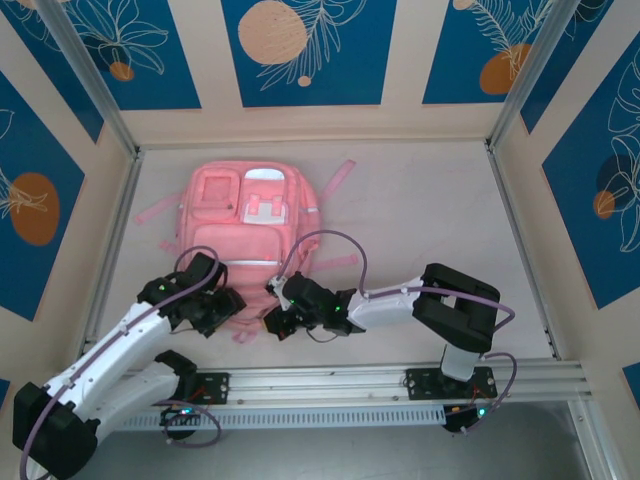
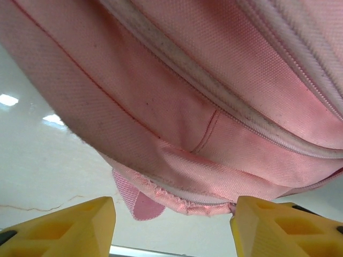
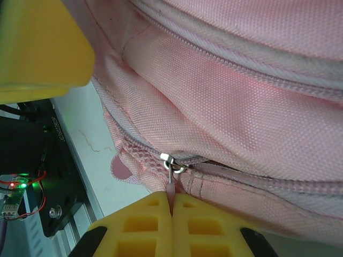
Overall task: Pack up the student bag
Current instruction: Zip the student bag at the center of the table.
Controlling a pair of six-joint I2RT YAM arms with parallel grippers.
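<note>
The pink backpack [image 1: 245, 225] lies flat on the counter [image 1: 430, 210], left of centre. The right end effector [image 3: 172, 202] pinches its zipper pull [image 3: 170, 170]. The left end effector [image 2: 172, 208] gapes wide at the backpack's near edge.

The pale table [image 1: 430, 200] carries the pink student bag [image 1: 245, 235], lying flat toward its left side.

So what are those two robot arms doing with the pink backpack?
They're getting the pink backpack ready for packing. The right end effector is pinched shut on a zipper pull at the bag's near edge. The left end effector is open by that edge, holding nothing. The backpack lies flat on the table.
</note>
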